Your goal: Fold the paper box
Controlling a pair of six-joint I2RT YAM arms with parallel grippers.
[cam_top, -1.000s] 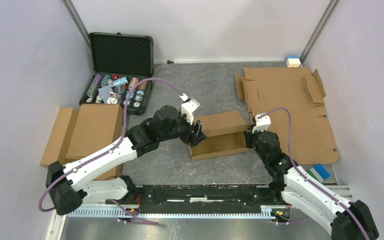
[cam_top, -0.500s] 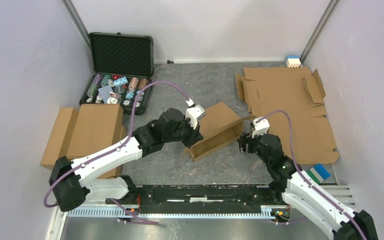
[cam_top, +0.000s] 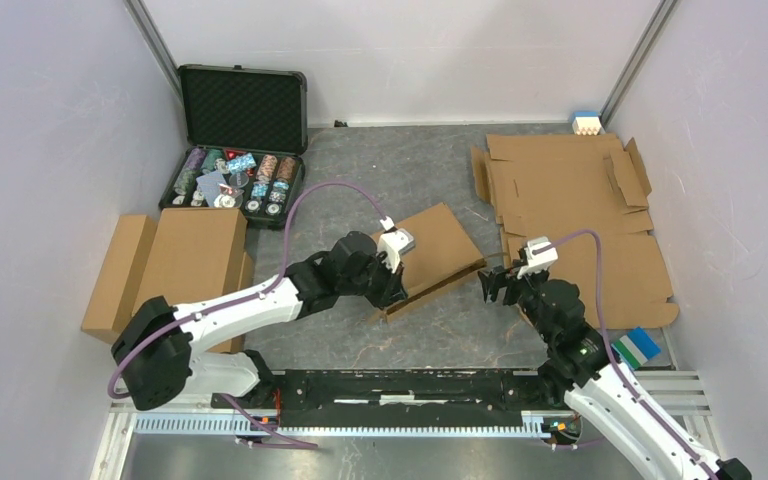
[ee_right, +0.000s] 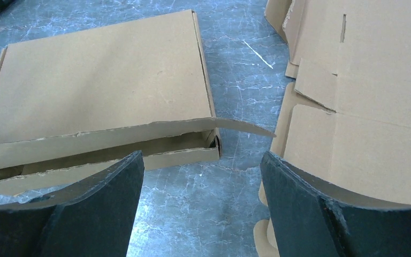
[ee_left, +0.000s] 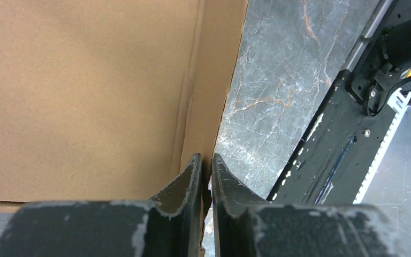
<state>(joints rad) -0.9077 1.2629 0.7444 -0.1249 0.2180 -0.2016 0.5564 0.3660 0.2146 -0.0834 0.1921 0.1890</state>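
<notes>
Top external view: pinching the brown cardboard box (cam_top: pixel 438 246) with left jaws, nearly closed; just let go with right jaws, wide and empty beside box; almost folded.

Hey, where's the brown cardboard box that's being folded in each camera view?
Top external: the brown corrugated cardboard box lies at centre, between both arms.
Left wrist: the box fills the upper left.
Right wrist: the box sits upper left, lid ajar.
Shared landmark: the grey marbled tabletop.
</notes>
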